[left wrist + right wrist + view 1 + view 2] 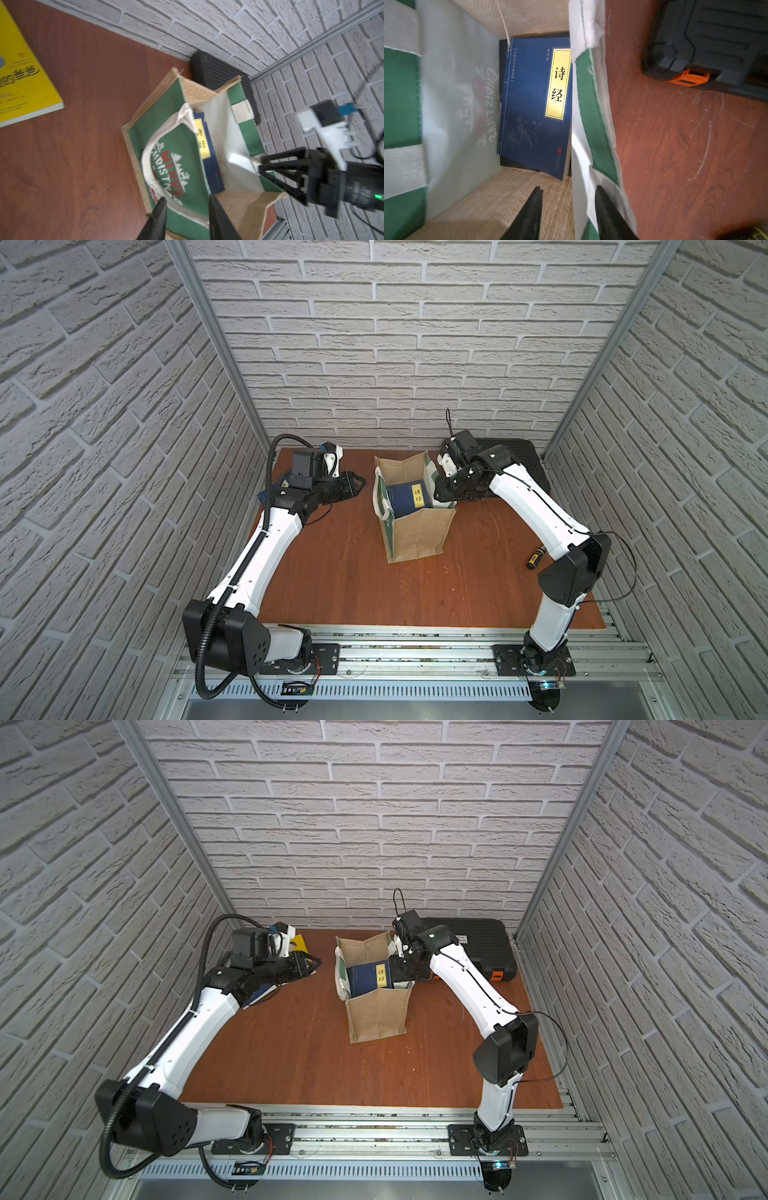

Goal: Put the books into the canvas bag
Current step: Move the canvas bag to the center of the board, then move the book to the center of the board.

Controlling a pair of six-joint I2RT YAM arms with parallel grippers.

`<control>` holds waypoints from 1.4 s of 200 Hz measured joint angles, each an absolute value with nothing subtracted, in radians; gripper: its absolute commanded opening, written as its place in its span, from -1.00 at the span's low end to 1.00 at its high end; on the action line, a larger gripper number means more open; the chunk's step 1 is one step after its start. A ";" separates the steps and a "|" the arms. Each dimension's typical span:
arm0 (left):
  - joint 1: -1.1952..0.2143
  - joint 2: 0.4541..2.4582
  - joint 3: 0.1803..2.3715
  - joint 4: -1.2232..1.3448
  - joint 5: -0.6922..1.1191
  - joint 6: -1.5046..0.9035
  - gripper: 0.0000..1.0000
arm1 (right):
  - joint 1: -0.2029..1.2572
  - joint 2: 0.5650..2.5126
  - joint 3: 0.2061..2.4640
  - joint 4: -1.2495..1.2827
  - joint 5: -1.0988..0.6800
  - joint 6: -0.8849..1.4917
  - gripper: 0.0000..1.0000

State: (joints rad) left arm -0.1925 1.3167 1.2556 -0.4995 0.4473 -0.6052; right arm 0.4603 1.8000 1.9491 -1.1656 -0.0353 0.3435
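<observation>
Brick walls [415,344] surround a wooden table [353,580]. The canvas bag [415,535] stands mid-table, a navy book [409,498] inside. The right gripper [568,188] straddles its wall, jaws parted; the left gripper [187,197], open and empty, should take the yellow book [18,83] squarely.

White brick-pattern walls [415,344] enclose a reddish-brown wooden tabletop [353,580] on three sides.

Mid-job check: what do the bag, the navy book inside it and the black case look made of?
Canvas bag: coarse tan woven fabric, matte, weave visible; pale lining looks slick. Navy book: paperback card cover, faint sheen. Black case: probably moulded plastic, matte, ribbed lid, orange latch.
</observation>
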 measured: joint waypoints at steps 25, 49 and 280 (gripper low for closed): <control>-0.122 1.311 1.226 -0.554 0.413 -0.593 -0.02 | 0.504 1.737 1.951 -1.165 0.032 0.344 -0.22; -0.042 1.312 1.218 -0.606 0.376 -0.569 0.11 | 0.621 1.726 1.959 -1.143 0.080 0.344 -0.24; 0.289 2.497 2.444 -0.940 0.074 -0.224 0.52 | 0.994 2.358 2.133 -0.932 -0.014 0.311 -0.24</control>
State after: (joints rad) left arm 0.2890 2.4966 2.4439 -0.9401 0.0738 -0.2245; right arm 0.9939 2.3585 2.1334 -0.9321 -0.0135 0.3107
